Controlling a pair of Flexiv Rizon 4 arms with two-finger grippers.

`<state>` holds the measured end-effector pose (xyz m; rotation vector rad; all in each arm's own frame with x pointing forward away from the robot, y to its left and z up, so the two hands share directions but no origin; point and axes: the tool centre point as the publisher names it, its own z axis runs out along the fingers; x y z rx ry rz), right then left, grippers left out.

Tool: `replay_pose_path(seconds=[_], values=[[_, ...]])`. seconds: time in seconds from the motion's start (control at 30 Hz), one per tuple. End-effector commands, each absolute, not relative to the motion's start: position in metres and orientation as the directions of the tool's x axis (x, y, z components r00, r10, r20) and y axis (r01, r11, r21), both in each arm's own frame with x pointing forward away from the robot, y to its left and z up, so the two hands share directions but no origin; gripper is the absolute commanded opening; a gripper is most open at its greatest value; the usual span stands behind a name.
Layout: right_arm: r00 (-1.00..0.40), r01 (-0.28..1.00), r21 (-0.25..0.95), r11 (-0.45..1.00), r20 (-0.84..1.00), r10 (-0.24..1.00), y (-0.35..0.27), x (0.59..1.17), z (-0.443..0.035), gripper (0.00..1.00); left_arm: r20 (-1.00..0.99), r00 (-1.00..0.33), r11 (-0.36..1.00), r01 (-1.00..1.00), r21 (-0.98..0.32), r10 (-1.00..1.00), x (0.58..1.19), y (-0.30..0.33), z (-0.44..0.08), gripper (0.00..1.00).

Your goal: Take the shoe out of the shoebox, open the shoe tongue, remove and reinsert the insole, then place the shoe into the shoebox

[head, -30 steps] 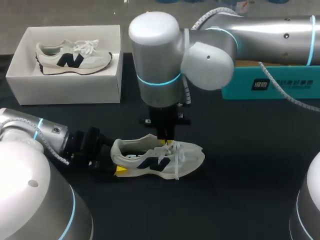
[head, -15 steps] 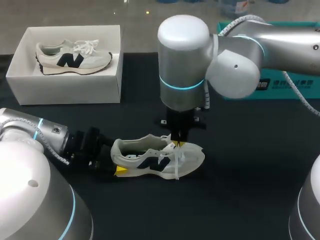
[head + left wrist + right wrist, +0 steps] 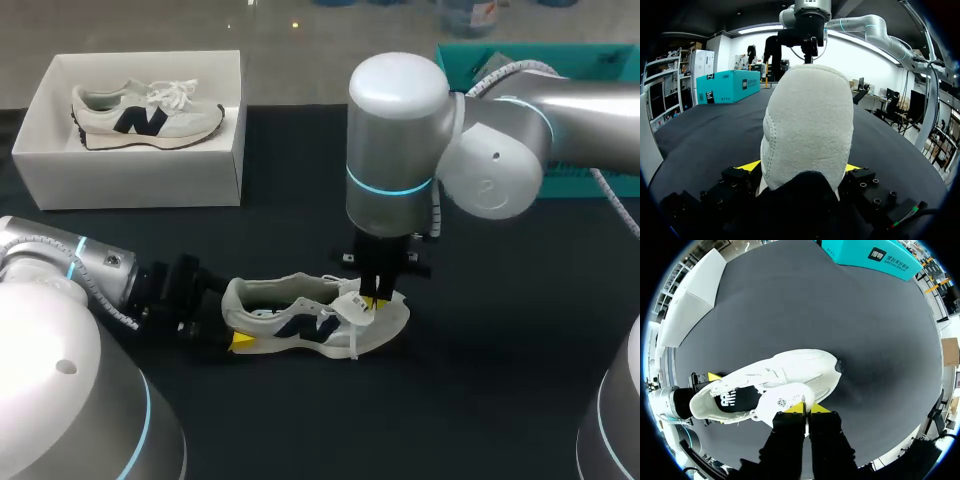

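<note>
Shoe (image 3: 315,318) sits sole-down on the table (image 3: 500,380), out of the shoebox (image 3: 130,180). Its heel is lodged between the two yellow fingers of the left gripper (image 3: 799,170), which press it from both sides: grasping the heel.

Tongue (image 3: 782,400) is pinched at its edge between the tips of the right gripper (image 3: 806,407), which comes straight down over the laces: clenched on the tongue. The tongue is folded toward the toe. Behind this gripper, toward the heel, the shoe mouth is open and the dark insole (image 3: 732,400) shows.

The shoebox stands well apart from both grippers, with a second shoe (image 3: 145,108) inside.

Step in hand (judgement): opening the tongue, near its end.

Next move calls for:
- right gripper to let go of the tongue
- shift back over the mouth
- go down and pinch the insole's edge
- left gripper to brace the heel so the shoe does not lift

Possible snag: the tongue may spring back.
</note>
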<state>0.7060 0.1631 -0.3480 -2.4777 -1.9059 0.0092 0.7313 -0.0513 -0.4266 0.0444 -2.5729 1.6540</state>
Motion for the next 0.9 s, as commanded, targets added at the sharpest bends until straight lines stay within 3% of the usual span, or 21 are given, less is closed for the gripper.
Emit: replay_pose_path(seconds=[0.03,0.3,0.33,0.4,0.47,0.6,0.63,0.67,0.8,0.9], values=[[0.443,0.896,-0.016,-0.443,0.01,0.896,0.165,0.703,-0.362,0.0,0.085,-0.996,0.418,-0.07,-0.906,0.019,0.732,-0.053,-0.429,0.0],[0.446,0.894,-0.046,-0.446,0.005,0.895,0.163,0.705,-0.377,0.0,0.085,-0.996,0.418,-0.07,-0.906,0.019,0.732,-0.053,-0.429,0.0],[0.446,0.894,-0.048,-0.446,0.004,0.895,0.163,0.705,-0.378,0.04,0.085,-0.996,0.418,-0.07,-0.906,0.019,0.732,-0.053,-0.429,0.0],[0.447,0.893,-0.052,-0.447,0.003,0.894,0.163,0.705,-0.379,0.27,0.085,-0.996,0.418,-0.07,-0.906,0.019,0.732,-0.053,-0.429,0.0],[0.448,0.893,-0.053,-0.447,0.003,0.894,0.163,0.705,-0.379,0.42,0.085,-0.996,0.418,-0.07,-0.906,0.019,0.732,-0.053,-0.429,0.0],[0.446,0.894,-0.045,-0.445,-0.002,0.895,0.164,0.706,-0.374,0.56,0.085,-0.996,0.418,-0.07,-0.906,0.019,0.732,-0.053,-0.429,0.0],[0.445,0.895,-0.038,-0.445,-0.003,0.896,0.164,0.706,-0.371,0.74,0.085,-0.996,0.418,-0.07,-0.906,0.019,0.732,-0.053,-0.429,0.0],[0.444,0.895,-0.031,-0.444,-0.005,0.896,0.164,0.707,-0.368,0.8,0.085,-0.996,0.418,-0.07,-0.906,0.019,0.732,-0.053,-0.429,0.0],[0.443,0.896,0.001,-0.443,-0.008,0.896,0.166,0.707,-0.353,0.98,0.085,-0.996,0.418,-0.07,-0.906,0.019,0.732,-0.053,-0.429,0.0],[0.434,0.901,0.021,-0.433,-0.013,0.901,0.169,0.708,-0.342,1.0,0.085,-0.996,0.418,-0.07,-0.906,0.019,0.732,-0.053,-0.429,0.0]])
